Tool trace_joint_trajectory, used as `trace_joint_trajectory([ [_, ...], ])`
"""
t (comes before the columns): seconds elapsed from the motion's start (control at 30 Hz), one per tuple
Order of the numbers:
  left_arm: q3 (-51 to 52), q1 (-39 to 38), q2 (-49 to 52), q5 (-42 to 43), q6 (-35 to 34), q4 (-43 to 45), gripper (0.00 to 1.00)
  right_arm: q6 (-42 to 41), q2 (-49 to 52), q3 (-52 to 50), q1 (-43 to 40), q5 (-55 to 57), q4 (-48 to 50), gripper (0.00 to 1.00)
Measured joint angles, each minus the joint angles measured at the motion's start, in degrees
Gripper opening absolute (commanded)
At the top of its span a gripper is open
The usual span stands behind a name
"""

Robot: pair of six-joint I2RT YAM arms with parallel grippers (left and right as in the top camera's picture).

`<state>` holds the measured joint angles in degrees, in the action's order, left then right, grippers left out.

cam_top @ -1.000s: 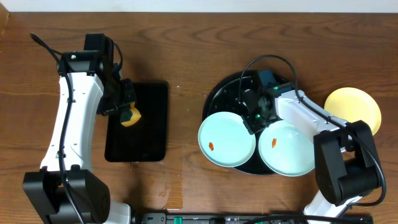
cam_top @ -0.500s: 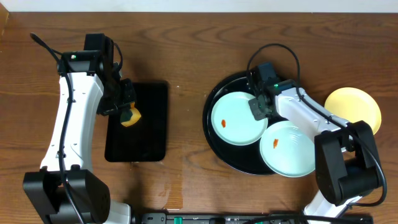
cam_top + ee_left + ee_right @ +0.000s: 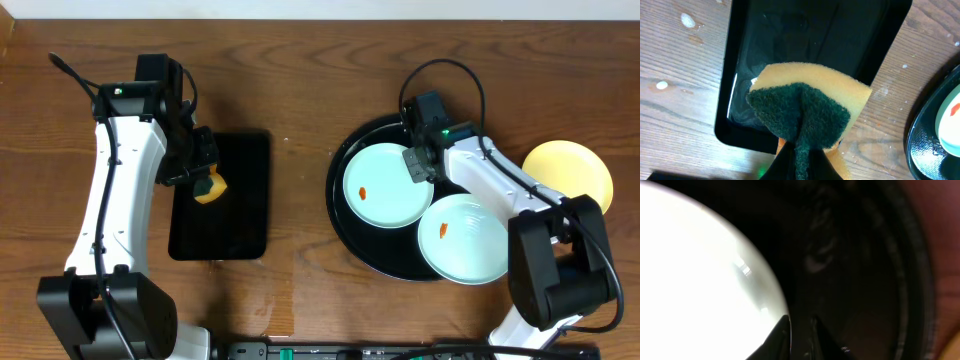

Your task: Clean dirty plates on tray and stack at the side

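Left gripper [image 3: 800,156] is clamped tight on the sponge [image 3: 805,107], over the rectangular tray [image 3: 235,215]. Right gripper [image 3: 418,165] sits at the upper-right rim of the left mint plate [image 3: 385,190]. Its jaws are nearly together, and we can't tell if they pinch the rim. That plate lies in the round tray [image 3: 350,232], well right of the sponge, with its orange smear [image 3: 364,193] on the sponge arm's side. We judge the wipe is the left arm's reach. Second mint plate [image 3: 465,238] sits lower right, yellow plate [image 3: 568,172] off-tray.
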<state>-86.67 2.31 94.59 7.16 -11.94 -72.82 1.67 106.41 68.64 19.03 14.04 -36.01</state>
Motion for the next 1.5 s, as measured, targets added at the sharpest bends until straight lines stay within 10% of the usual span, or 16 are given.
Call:
trace_joint_trajectory([
  [0.77, 35.47, -0.17, -0.66, 0.07, 0.2, 45.27, 0.09, -1.03, -14.01, 1.18, -13.55, -31.01, -3.91, 0.32],
  [1.07, 38.21, -1.57, 0.96, 0.68, -0.31, 50.58, 0.43, -1.05, -14.32, 1.18, -13.55, -31.3, -6.86, 0.32],
  [1.27, 37.59, -1.4, 1.44, 1.01, -1.53, 49.57, 0.08, -1.05, -14.32, 1.18, -13.55, -31.41, -7.06, 0.32],
  [1.5, 31.1, -1.31, 3.8, 6.91, -1.55, 35.74, 0.07, -1.05, -14.32, 1.18, -13.55, -31.47, -7.26, 0.33],
])
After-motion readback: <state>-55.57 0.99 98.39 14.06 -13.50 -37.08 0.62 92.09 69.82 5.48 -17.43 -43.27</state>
